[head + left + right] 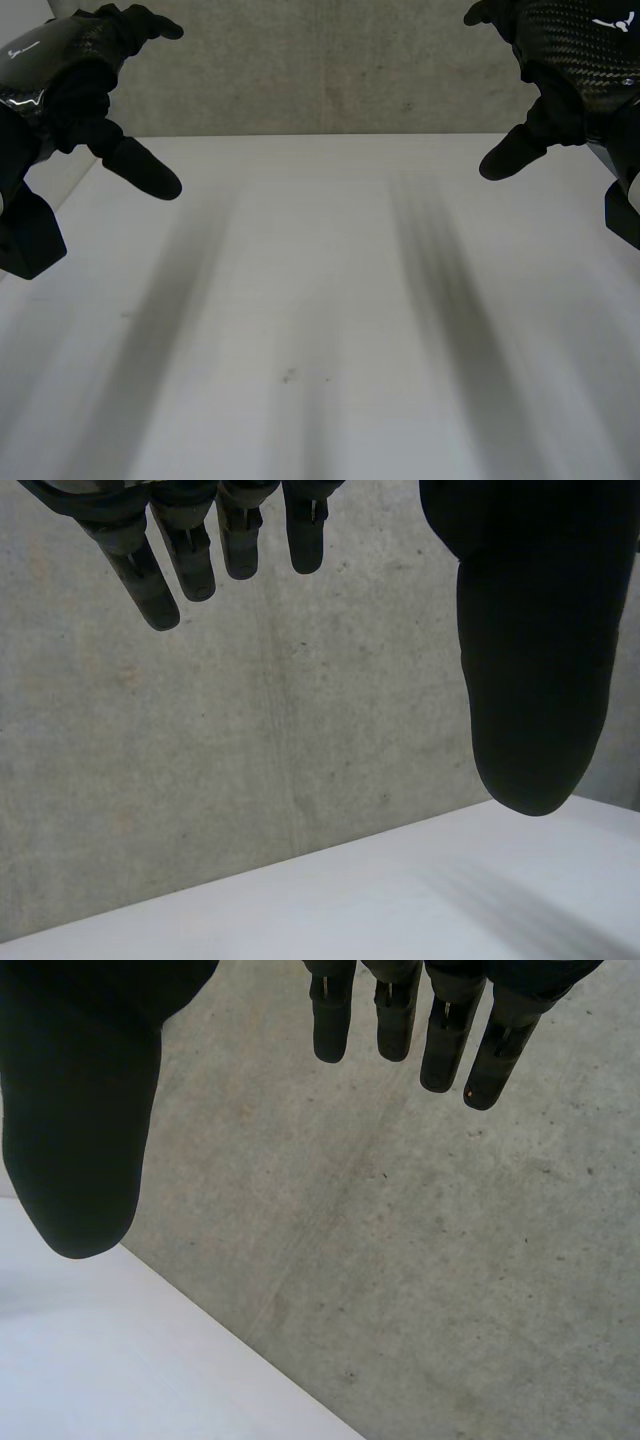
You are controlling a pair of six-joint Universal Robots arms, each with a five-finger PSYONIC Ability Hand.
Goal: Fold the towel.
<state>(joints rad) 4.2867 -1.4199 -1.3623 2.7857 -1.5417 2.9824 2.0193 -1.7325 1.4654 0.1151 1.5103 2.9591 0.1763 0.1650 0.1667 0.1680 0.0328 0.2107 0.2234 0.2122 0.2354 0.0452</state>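
**Hovering over a white table with both hands released**

Hanging at the left side, raised clear of the white table: left hand, relaxed, with the thumb pointing inward and nothing in its grasp. Mirrored at the right side, well apart from the other: right hand, equally loose, thumb turned inward, grasping nothing.

Looking along the left palm: straight fingers held apart from a thick thumb, set against a grey concrete wall and a strip of table below.

Looking along the right palm: much the same, with straight fingers and a spread thumb in front of wall and table edge.

No towel is in view.
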